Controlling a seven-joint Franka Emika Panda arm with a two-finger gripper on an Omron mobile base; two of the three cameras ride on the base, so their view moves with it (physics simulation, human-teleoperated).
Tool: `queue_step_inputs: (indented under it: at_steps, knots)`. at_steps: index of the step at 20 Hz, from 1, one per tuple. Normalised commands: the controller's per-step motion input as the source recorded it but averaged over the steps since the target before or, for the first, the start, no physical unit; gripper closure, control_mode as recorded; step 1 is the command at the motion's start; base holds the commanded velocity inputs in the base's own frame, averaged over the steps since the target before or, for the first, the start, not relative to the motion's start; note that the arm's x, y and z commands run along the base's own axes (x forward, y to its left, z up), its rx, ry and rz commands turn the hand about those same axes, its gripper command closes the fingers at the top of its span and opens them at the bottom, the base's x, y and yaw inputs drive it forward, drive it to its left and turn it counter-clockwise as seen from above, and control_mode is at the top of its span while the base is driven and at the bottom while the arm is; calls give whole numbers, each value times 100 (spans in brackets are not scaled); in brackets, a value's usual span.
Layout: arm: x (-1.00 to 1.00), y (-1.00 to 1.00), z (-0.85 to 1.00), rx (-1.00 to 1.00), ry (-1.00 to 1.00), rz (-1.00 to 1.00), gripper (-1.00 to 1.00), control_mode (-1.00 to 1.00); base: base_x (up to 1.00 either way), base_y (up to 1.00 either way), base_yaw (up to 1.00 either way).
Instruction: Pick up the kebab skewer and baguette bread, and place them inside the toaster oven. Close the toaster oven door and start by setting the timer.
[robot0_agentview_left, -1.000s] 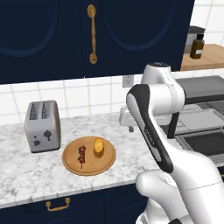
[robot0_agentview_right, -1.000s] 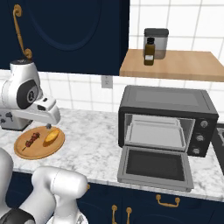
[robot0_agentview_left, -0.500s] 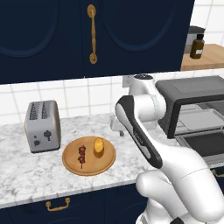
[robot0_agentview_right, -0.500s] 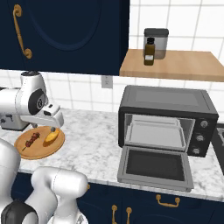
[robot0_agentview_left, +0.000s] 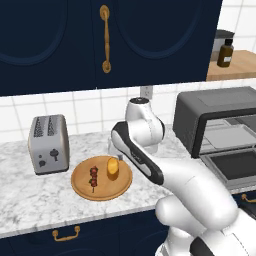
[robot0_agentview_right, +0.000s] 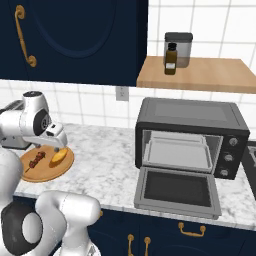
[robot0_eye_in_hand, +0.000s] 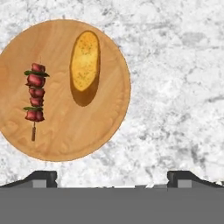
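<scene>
The claw (robot0_eye_in_hand: 112, 177) hangs above the marble counter (robot0_eye_in_hand: 175, 87) with its 2 dark fingertips (robot0_eye_in_hand: 41, 177) spread wide and nothing between them. Below it lies a round wooden board (robot0_eye_in_hand: 65, 131), seen in the hand view toward the left. On the board the kebab skewer (robot0_eye_in_hand: 35, 94) lies at the left and the baguette bread (robot0_eye_in_hand: 85, 61) just to its right, side by side and apart.

In the left base view the board (robot0_agentview_left: 102, 187) sits on the counter right of a silver toaster (robot0_agentview_left: 48, 144), with the skewer (robot0_agentview_left: 93, 176) and bread (robot0_agentview_left: 113, 167) on it.

In the right base view the toaster oven (robot0_agentview_right: 192, 135) stands well to the right of the board (robot0_agentview_right: 45, 170), its door (robot0_agentview_right: 176, 190) dropped flat open toward the near edge. A dark bottle (robot0_agentview_right: 171, 59) stands on the wooden shelf (robot0_agentview_right: 200, 75) above it.
</scene>
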Motion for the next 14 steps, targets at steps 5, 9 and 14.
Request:
queue_step_inputs:
  at_steps: [5, 9, 14]
  knots:
    - [51, 30, -12, 0, 4, 0, -100, -100, 0, 0, 0]
    - [45, 23, -29, 0, 6, 0, -100, -100, 0, 0, 0]
    - [44, 8, -34, 0, 4, 0, -100, -100, 0, 0, 0]
